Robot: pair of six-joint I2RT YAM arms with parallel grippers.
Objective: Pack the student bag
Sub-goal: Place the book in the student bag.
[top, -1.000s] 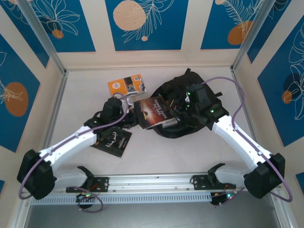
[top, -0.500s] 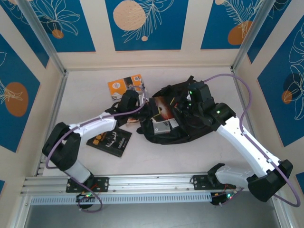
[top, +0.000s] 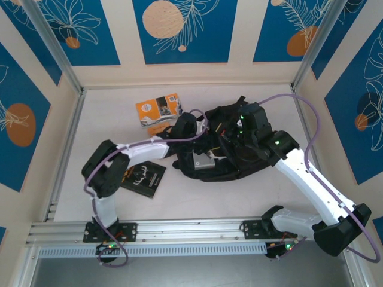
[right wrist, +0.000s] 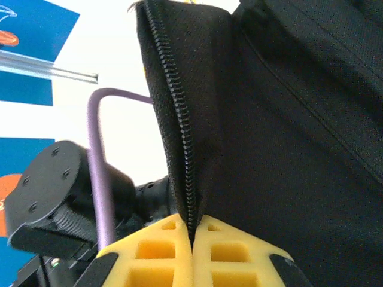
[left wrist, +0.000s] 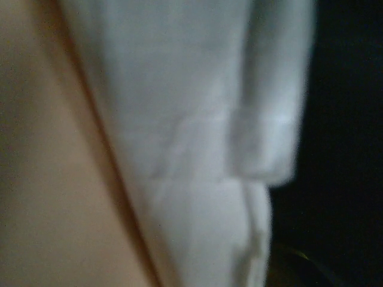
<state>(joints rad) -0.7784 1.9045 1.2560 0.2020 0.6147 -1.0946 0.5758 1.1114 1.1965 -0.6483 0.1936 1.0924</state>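
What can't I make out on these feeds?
Left end effector: top view, tips hidden inside the student bag; grip unclear.
Left wrist view: blurred, pale surface too close.
Book: top view, mostly covered by bag fabric.
Bag interior: right wrist view, blocked by its zippered edge.

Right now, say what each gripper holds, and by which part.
Right gripper pinches the student bag by its zippered edge. Left gripper, at the bag's mouth: cannot tell.
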